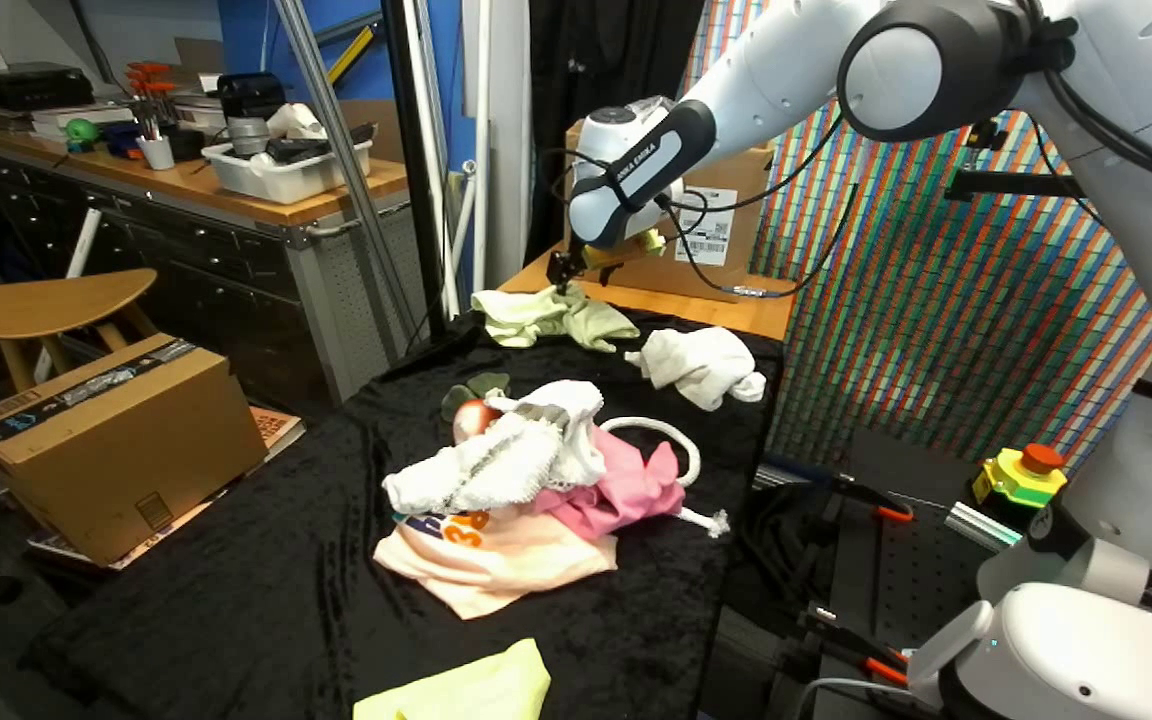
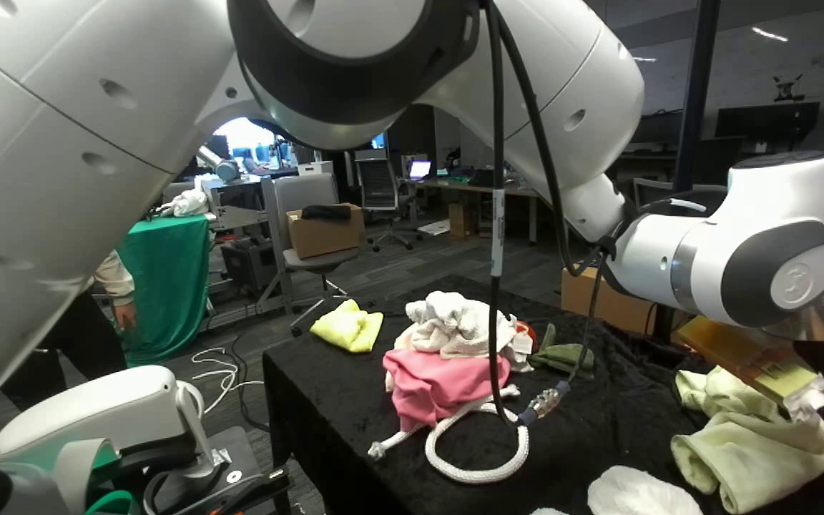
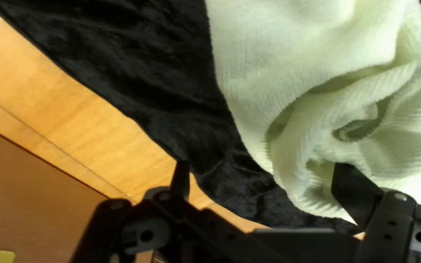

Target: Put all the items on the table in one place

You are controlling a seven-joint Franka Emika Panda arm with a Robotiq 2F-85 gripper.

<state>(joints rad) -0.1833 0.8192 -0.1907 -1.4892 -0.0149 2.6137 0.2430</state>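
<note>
My gripper [image 3: 261,166] is open at the far end of the black-covered table. Its fingers stand wide apart with nothing between them. A light green cloth [image 1: 561,315] lies crumpled below it; it also shows in the wrist view [image 3: 305,54], where one finger overlaps its edge. I cannot tell if they touch. A white cloth [image 1: 701,365] lies nearby. Mid-table is a pile: a white textured cloth [image 1: 506,450] on a pink cloth [image 1: 626,485] and a peach cloth [image 1: 496,560], with a white rope [image 2: 480,476], a red object [image 1: 473,418] and a dark green item [image 2: 562,357]. A yellow cloth [image 2: 347,327] lies apart.
A cardboard box [image 1: 726,250] stands on the wooden tabletop [image 1: 766,312] behind the green cloth. The black cover [image 1: 266,600] has bare tabletop on only one side. A cable [image 2: 496,322] hangs from the arm in front of the pile.
</note>
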